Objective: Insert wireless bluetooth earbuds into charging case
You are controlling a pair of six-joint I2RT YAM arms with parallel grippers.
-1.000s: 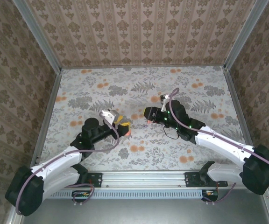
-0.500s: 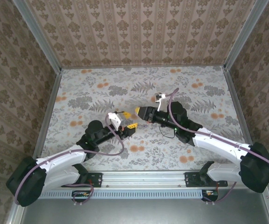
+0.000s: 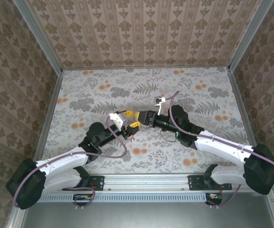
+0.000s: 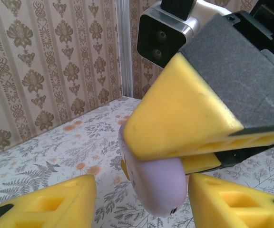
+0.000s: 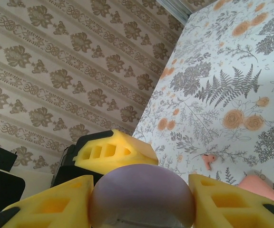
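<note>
Two claws meet nose to nose above the middle of the floral table [image 3: 94, 95]. The right claw [image 3: 145, 118] is clamped on a smooth lavender rounded object [image 5: 141, 195], which sits snugly between its two yellow fingers in the right wrist view. The left claw [image 3: 130, 120] faces it with its fingers [image 4: 46, 206] apart. In the left wrist view they stand on either side of the lavender object's lower end. A clear gap shows on one side, while the other finger is just beside the object; I cannot tell whether that one touches.

One coral-pink earbud [image 5: 208, 159] lies loose on the table, below and beyond the right claw, among the grey fern prints. Near it, toward the lower right corner of the right wrist view, a larger coral-pink rounded shape rests on the table. It looks like the charging case [image 5: 262, 187], though the frame edge cuts it off, so I cannot tell whether it is open or closed. Neither claw touches the earbud or the case. Patterned wallpaper [image 3: 141, 28] lines the walls around the table.
</note>
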